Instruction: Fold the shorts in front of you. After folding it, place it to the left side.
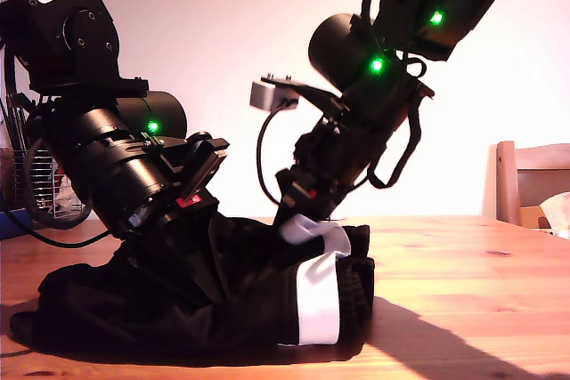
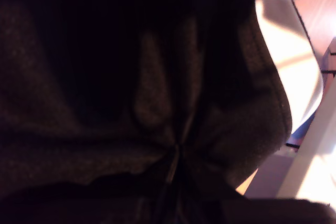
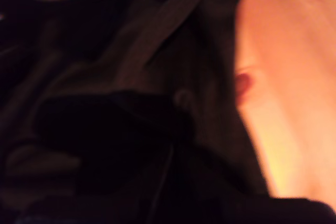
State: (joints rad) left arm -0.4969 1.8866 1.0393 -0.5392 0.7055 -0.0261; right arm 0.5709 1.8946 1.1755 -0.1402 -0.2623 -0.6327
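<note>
The shorts (image 1: 205, 300) lie bunched on the counter (image 1: 472, 282), white stripe (image 1: 319, 304) toward the exterior view's right. Both arms press down into the cloth. My first pincer (image 2: 176, 156) seems pressed together on a bunch of black cloth. My second pincer is lost in dark cloth, so I cannot tell. If one lets go, the fold may flop open. I see a wire basket in the left background of the exterior view.
</note>
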